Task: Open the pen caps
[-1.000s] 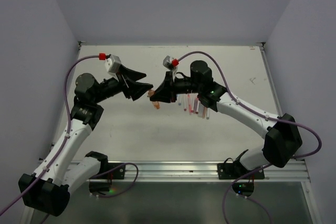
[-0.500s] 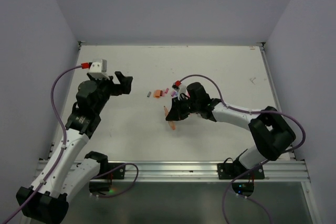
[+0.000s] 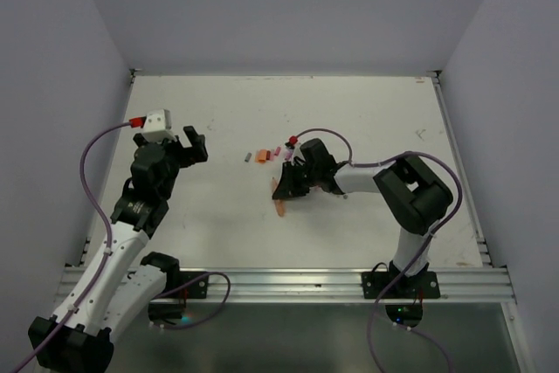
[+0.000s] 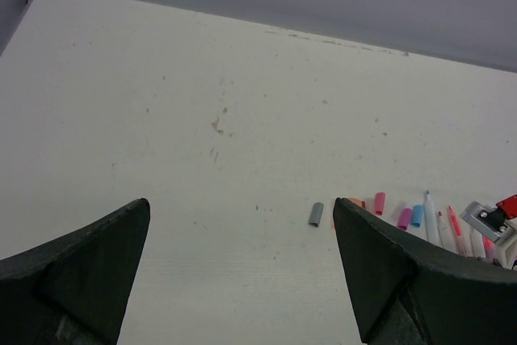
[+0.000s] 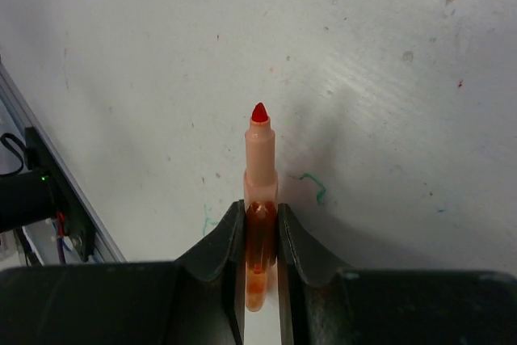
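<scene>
Plenty of bare table (image 3: pixel 218 233) lies open to you on the left and far side, with walls (image 3: pixel 52 85) hemming three edges. Your left gripper (image 3: pixel 194 145) hangs wide apart and empty. Your right gripper (image 3: pixel 284 188) pinches an uncapped orange marker (image 5: pixel 260 167), red tip bare, near the table's middle. Only the left wrist view lets you tell apart the loose pen caps (image 4: pixel 380 203), which are grey, pink and blue and lie beside pale pens (image 4: pixel 430 217).

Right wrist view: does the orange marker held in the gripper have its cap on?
No. The orange marker clamped in the right gripper shows its bare red tip, with no cap over it.
</scene>
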`<action>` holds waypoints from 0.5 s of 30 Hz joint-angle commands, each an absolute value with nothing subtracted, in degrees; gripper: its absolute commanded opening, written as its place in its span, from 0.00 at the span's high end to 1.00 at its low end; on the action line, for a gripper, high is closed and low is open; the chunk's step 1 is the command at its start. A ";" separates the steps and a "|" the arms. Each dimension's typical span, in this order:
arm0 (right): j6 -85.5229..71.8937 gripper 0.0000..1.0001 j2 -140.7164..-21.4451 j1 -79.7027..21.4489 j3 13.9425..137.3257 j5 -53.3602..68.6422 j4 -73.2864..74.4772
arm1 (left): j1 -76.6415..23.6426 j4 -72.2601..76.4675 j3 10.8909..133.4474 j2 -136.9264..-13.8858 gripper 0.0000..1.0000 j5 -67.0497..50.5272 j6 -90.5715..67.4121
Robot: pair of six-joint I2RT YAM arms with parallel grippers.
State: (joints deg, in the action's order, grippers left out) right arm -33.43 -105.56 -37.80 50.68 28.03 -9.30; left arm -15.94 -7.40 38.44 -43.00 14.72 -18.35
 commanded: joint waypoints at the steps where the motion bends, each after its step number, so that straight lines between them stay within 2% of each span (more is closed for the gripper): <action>1: -34.81 0.84 -106.52 -36.74 51.16 24.35 -10.29 | -16.08 -6.33 38.15 -42.37 0.03 17.05 -16.70; 2: -34.63 0.80 -106.18 -36.30 50.98 23.39 -9.85 | -16.08 -6.33 38.14 -42.19 0.03 17.22 -16.61; 3: -34.28 0.72 -105.91 -35.95 50.80 22.94 -9.50 | -16.08 -6.24 38.14 -42.10 0.03 17.23 -16.61; 5: -34.02 0.66 -105.21 -35.16 49.75 21.98 -8.70 | -16.08 -6.24 38.23 -42.19 0.02 17.31 -16.61; 6: -33.67 0.58 -104.25 -34.90 49.57 21.19 -8.53 | -16.08 -6.24 38.23 -42.36 0.02 17.23 -16.61; 9: -31.91 0.43 -101.18 -34.19 49.66 19.43 -5.90 | -16.08 -6.41 38.41 -42.63 0.02 17.14 -16.61; 15: -26.29 0.21 -90.72 -34.10 53.17 12.76 4.64 | -16.08 -7.03 39.11 -42.01 0.02 17.66 -17.31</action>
